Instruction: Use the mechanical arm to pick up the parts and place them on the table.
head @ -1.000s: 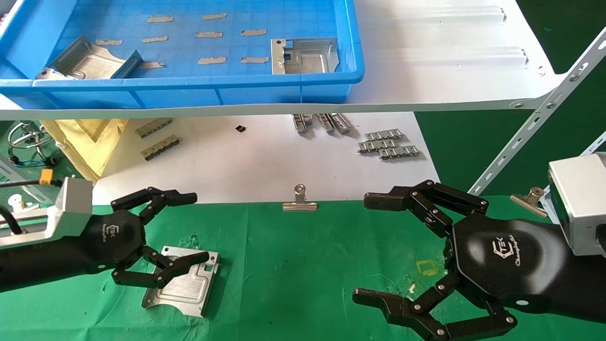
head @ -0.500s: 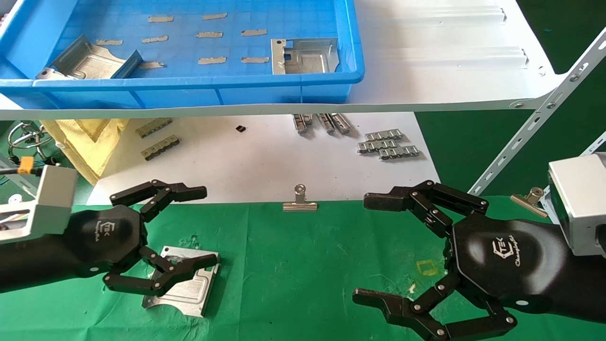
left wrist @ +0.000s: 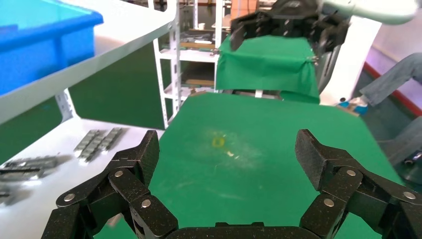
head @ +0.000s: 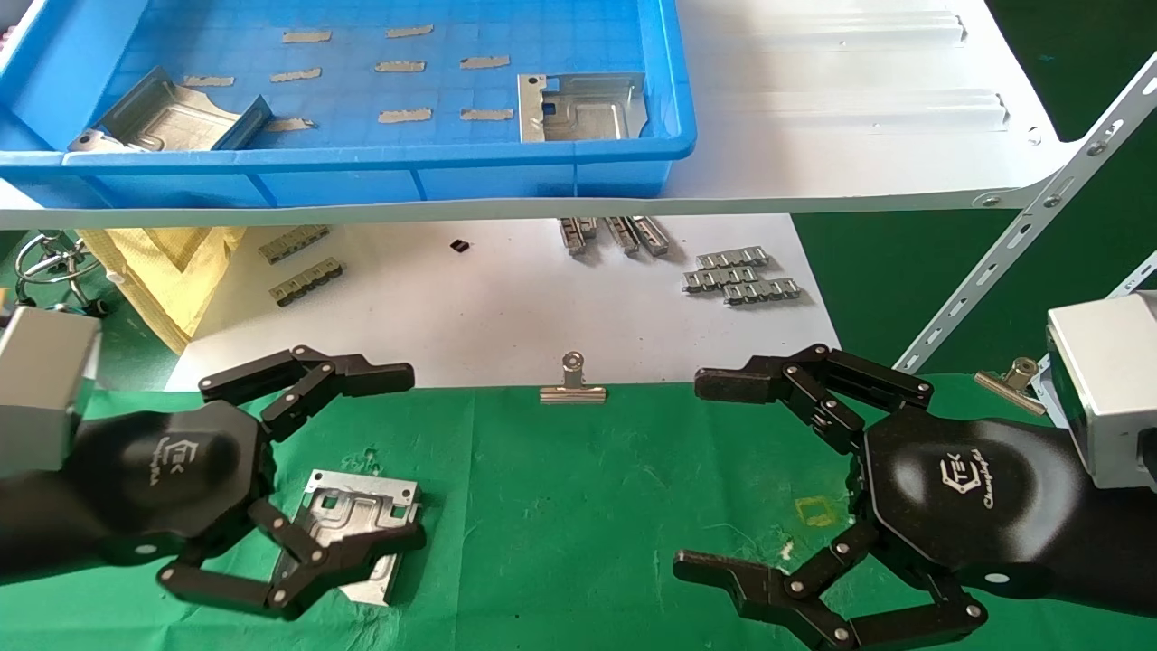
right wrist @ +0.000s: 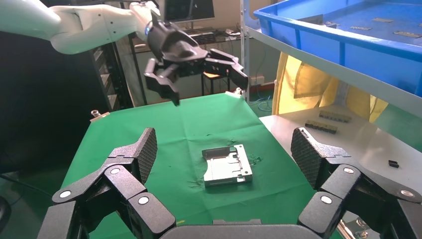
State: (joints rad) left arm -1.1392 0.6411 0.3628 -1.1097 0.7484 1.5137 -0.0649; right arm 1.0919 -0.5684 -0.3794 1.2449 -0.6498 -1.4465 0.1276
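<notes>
Plate of stamped silver metal point(head: 354, 521) lies flat on the green-clothed bench point(head: 578, 506), toward our left side; we see it also from the right wrist point(right wrist: 228, 165), resting alone on the cloth. Our left gripper point(head: 348, 461) hangs above it with jaws spread wide and nothing between them; in the right wrist view that gripper point(right wrist: 204, 74) is clearly up in the air, apart from the plate. In the head view one black finger point(head: 307, 570) crosses in front of the plate's near edge. Our right gripper point(head: 696, 475) hangs well above the bench on the right, jaws likewise wide open and empty, near a small yellow square outline point(head: 818, 511). Two more plates remain in the blue bin point(head: 542, 172) on the white shelf point(head: 859, 136): one at its left point(head: 167, 116), one at its right point(head: 581, 106). A binder clip point(head: 572, 384) stands at the cloth's far edge, with grey linked strips point(head: 741, 274) on the white sheet point(head: 488, 307) beyond
</notes>
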